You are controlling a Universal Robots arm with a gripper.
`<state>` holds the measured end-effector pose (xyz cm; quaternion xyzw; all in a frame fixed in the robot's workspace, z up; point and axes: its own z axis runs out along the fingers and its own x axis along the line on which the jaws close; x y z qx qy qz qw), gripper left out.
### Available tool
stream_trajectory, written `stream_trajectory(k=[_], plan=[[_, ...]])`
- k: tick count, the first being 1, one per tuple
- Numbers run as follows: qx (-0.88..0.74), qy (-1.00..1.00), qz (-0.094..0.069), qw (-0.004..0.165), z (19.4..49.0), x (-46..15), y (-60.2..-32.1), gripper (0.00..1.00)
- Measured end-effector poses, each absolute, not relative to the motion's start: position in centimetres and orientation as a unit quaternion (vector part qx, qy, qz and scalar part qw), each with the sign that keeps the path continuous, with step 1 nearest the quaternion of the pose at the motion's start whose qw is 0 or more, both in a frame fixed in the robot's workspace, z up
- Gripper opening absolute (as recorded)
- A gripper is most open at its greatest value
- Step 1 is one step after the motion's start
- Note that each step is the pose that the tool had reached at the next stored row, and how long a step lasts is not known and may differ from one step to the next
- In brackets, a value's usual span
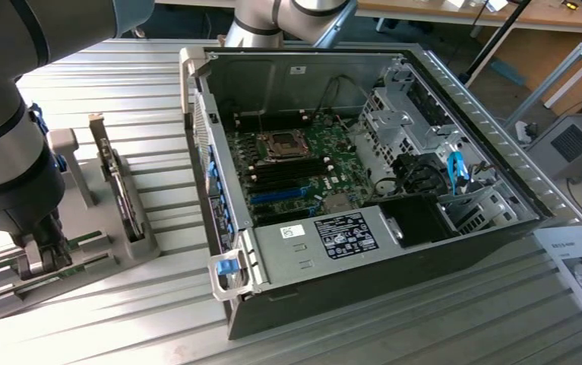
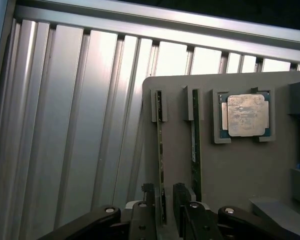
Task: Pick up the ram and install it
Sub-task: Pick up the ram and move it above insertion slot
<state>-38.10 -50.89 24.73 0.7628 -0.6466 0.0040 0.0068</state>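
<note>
Wrist view, end effector (image 2: 163, 189) closed, the ram (image 2: 160, 145) between its fingers (image 2: 180, 199), pinched.

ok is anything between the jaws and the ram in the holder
nothing visible does. the closed jaws grip the ram, one on each side. the second stick stands beside it, outside the jaws.

ram (image 2: 160, 150): dark green is seen along the edge, broken by small dark chips.
second stick (image 2: 195, 145): the same green is shown.
gripper (image 2: 163, 207): mostly black.
holder tray (image 2: 230, 170): plain matte grey.
CPU chip (image 2: 246, 116): silvery lid, bordered in blue-green.
table (image 2: 80, 125): silver, striped by long ribs.
motherboard (image 1: 306, 156): green, crossed by black and blue slots.
latch (image 1: 228, 267): bright blue.
</note>
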Motion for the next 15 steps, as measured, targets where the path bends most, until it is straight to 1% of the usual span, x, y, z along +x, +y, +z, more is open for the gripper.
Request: stream_trajectory(k=[7,15], plan=[[0.763,-0.647,0.004,0.006,23.96,-38.10,-50.89,0.29],[0.765,-0.644,0.004,0.006,23.86,-38.10,-50.89,0.29]])
